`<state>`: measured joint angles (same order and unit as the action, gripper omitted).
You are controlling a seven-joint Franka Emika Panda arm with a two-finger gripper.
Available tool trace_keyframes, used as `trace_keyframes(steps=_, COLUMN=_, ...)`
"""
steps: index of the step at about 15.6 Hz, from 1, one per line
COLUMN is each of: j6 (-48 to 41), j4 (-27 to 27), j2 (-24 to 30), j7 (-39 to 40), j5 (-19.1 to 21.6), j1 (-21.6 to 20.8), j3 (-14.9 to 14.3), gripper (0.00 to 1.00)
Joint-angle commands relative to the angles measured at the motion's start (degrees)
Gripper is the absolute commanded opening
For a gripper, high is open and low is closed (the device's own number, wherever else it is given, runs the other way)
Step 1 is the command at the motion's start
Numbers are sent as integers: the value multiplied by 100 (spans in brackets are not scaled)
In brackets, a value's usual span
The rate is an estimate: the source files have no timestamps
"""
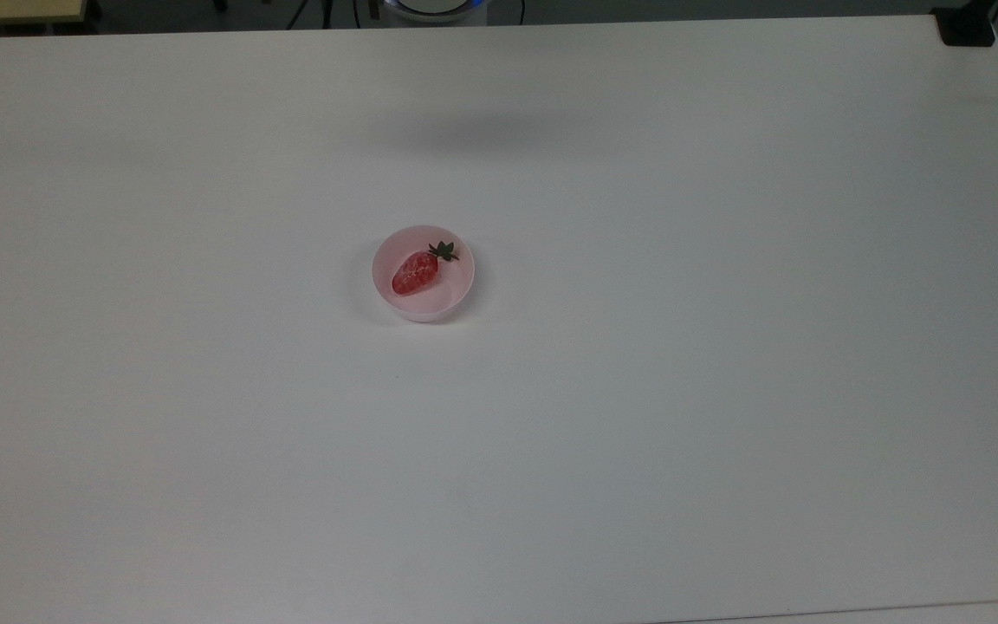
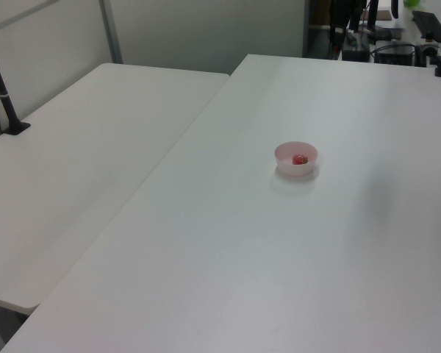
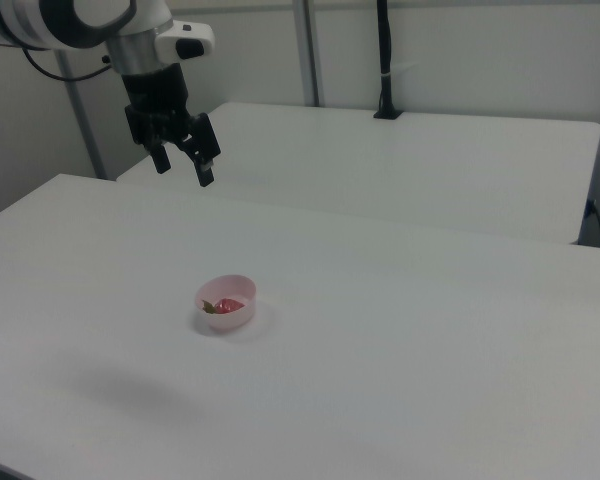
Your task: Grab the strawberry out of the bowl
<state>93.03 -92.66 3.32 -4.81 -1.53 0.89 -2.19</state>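
Observation:
A glossy red strawberry point(image 1: 415, 272) with a dark green cap lies on its side in a small pale pink bowl point(image 1: 457, 290) near the middle of the white table. The left view shows the bowl point(image 2: 287, 166) with the strawberry point(image 2: 300, 159) inside, and so does the right view, bowl point(image 3: 234, 316) and strawberry point(image 3: 229, 305). In the right view my gripper point(image 3: 184, 169) hangs open high above the table, up and to the right view's left of the bowl, with nothing between its fingers.
The white table point(image 1: 638, 390) spreads wide around the bowl. A second white table point(image 3: 430, 160) adjoins it, with a black pole clamped at its far edge point(image 3: 385, 60). A dark object point(image 1: 967, 26) sits at the top view's upper right corner.

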Motion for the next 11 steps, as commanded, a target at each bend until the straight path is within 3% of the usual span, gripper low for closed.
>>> trace_keyframes(steps=1, j6=154, j4=-156, j2=81, j7=112, j5=3, j1=-18, j3=16, gripper=100)
trace_keyframes(steps=9, j6=145, j4=-156, j2=81, j7=129, j5=3, j1=-10, j3=16, gripper=100)
trace_keyframes(steps=10, j6=137, j4=-156, j2=81, j7=251, j5=-5, j1=-1, j3=16, gripper=100)
trace_keyframes(steps=11, j6=119, j4=-191, j2=63, j7=940, j5=-58, j1=8, j3=16, gripper=100)
